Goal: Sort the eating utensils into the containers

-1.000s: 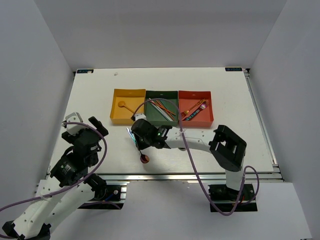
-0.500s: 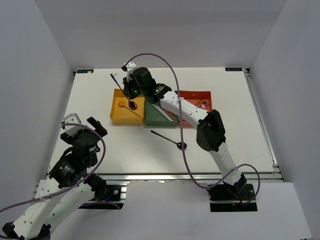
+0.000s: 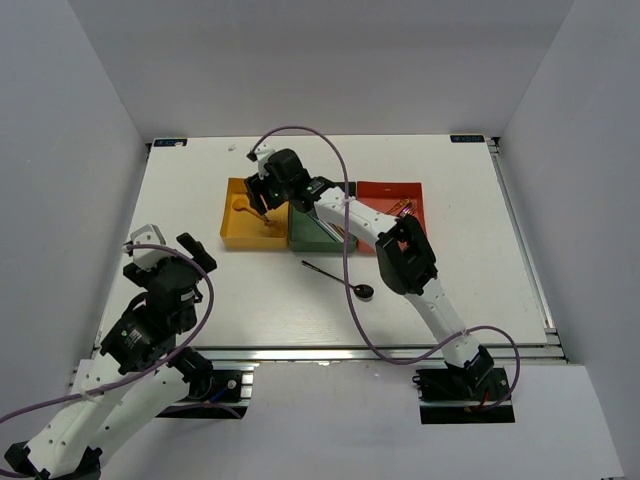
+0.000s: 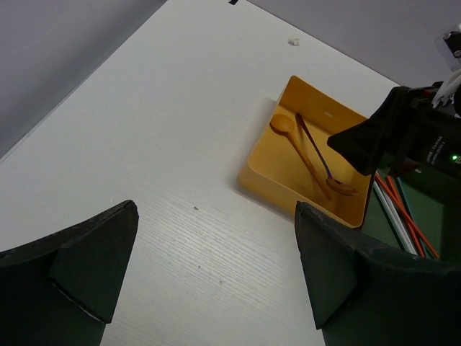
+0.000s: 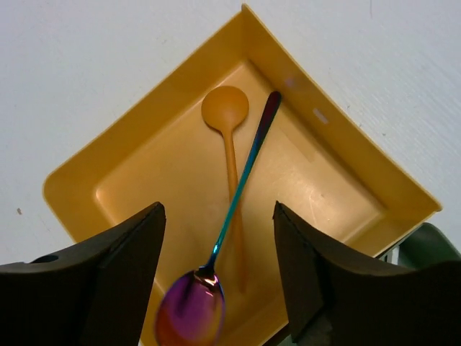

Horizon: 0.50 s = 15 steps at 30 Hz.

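Note:
My right gripper [image 3: 263, 196] hangs open over the yellow-orange tray [image 3: 235, 236], its jaws [image 5: 216, 216] well apart. Between them, touching neither finger, lies a purple-blue spoon [image 5: 245, 173] slanted across an orange spoon [image 5: 225, 109] on the tray floor [image 5: 144, 180]. The left wrist view shows both spoons [image 4: 314, 148] in that tray [image 4: 270, 184], with the right gripper [image 4: 392, 137] just beyond. A black spoon [image 3: 341, 279] lies on the table in front of the dark green tray [image 3: 304, 240]. The left gripper [image 3: 170, 250] stands wide open and empty [image 4: 215, 213] over bare table.
The dark green tray holds chopsticks [image 3: 322, 218] [image 4: 400, 216]. Forks [image 3: 390, 220] lie in the red tray [image 3: 392, 246]. The right arm [image 3: 400, 255] stretches across the table's middle, with a purple cable [image 3: 345, 250] looping over it. White walls enclose the table [image 3: 180, 190].
The right arm swung from the table's front middle to the yellow-orange tray with the purple spoon, then opened and let it go. The black spoon on the table came into view.

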Each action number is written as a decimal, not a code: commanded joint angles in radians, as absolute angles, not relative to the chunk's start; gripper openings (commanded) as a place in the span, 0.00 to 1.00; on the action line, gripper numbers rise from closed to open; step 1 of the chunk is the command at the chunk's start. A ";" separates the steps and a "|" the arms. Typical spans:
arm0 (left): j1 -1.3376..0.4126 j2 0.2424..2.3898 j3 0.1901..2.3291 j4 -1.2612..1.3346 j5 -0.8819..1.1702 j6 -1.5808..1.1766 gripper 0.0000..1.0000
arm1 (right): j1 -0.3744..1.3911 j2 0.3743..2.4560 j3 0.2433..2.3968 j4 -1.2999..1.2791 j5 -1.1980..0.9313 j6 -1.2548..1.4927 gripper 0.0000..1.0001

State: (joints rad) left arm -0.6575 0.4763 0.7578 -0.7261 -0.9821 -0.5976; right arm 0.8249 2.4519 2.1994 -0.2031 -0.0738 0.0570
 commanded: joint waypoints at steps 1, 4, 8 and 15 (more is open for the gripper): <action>-0.657 0.494 0.746 -0.715 -0.971 -0.584 0.98 | 0.828 2.329 2.225 -0.159 -0.043 0.048 0.68; -0.655 0.495 0.746 -0.715 -0.971 -0.584 0.98 | 0.828 2.200 2.113 -0.178 -0.006 0.048 0.70; -0.657 0.492 0.745 -0.719 -0.976 -0.587 0.98 | 0.828 1.961 1.796 -0.202 -0.070 -0.041 0.70; -0.657 0.488 0.744 -0.716 -0.976 -0.587 0.98 | 0.839 1.610 1.296 -0.291 -0.128 -0.152 0.70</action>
